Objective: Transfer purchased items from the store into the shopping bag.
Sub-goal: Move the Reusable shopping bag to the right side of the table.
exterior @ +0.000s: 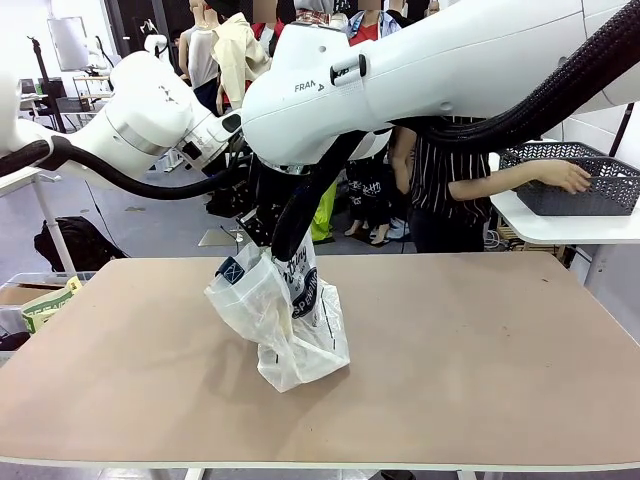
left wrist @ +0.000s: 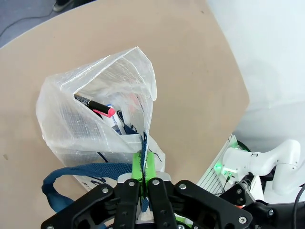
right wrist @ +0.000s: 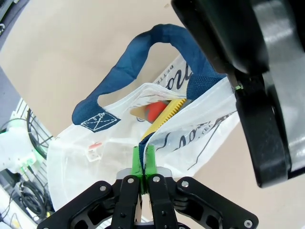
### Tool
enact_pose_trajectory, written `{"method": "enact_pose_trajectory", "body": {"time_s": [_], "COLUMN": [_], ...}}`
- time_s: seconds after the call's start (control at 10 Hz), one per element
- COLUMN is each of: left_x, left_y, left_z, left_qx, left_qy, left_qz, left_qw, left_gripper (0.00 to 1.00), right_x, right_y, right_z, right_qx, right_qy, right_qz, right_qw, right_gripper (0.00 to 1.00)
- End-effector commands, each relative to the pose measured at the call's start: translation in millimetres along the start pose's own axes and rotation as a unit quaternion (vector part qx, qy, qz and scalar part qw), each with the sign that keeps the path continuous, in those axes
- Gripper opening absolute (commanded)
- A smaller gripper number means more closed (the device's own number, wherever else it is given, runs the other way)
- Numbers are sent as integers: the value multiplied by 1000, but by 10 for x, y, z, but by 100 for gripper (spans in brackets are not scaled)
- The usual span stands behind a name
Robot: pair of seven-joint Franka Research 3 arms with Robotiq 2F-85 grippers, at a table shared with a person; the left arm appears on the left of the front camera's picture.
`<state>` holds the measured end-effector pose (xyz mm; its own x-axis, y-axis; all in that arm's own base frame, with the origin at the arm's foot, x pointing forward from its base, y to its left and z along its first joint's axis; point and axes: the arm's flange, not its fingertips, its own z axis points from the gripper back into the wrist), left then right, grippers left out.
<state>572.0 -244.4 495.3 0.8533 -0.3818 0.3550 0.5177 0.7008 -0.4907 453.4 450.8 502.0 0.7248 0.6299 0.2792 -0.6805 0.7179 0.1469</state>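
The shopping bag [exterior: 287,322] stands on the brown table, translucent white with dark print and blue handles [right wrist: 136,64]. My left gripper [left wrist: 144,160] is shut on one side of its rim. On the opposite side my right gripper [right wrist: 144,158] is shut on the rim too, so the mouth is held apart. Inside lie purchased items: a black and red pen [left wrist: 97,107], plus yellow [right wrist: 167,110] and red packets. The store, a dark mesh basket [exterior: 600,205], sits on a white side table at the far right. A person's hand [exterior: 565,176] is in front of it.
Bare tabletop [exterior: 480,340] spreads out right of the bag. A crate with papers [exterior: 40,302] sits beside the table's left edge. The white side table [exterior: 560,228] stands just past the far right corner. The left gripper's black body [right wrist: 259,95] hangs close above the bag.
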Motion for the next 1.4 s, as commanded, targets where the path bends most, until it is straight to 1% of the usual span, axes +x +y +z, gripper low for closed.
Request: {"method": "enact_pose_trajectory", "body": {"time_s": [0.0,0.4,0.5,0.8,1.0,1.1,1.3], "left_x": [12,-1,1,-3,-14,-38,-31], "left_y": [-8,-23,-25,-2,22,35,96], "left_z": [-37,-50,-52,-57,-31,2,3], "left_qx": [14,17,17,21,19,20,15], "left_qy": [-4,-4,-5,-4,-5,-7,-11], "left_qz": [5,4,4,3,-1,-1,9], "left_qw": [1000,1000,1000,1000,1000,1000,1000], "left_gripper": [0,0,0,0,0,0,0], "right_x": [-7,-51,-87,-243,-404,-552,-875], "right_y": [74,50,36,15,-44,-120,-319], "right_z": [16,70,111,349,541,677,867], "right_qx": [-7,-4,-6,-21,-28,-38,-39], "right_qy": [14,13,7,-15,-23,-27,-28], "right_qz": [-13,-31,-40,-53,-64,-80,-107], "right_qw": [1000,999,999,998,997,996,993], "right_gripper": [8,87,100,100,100,100,100]}}
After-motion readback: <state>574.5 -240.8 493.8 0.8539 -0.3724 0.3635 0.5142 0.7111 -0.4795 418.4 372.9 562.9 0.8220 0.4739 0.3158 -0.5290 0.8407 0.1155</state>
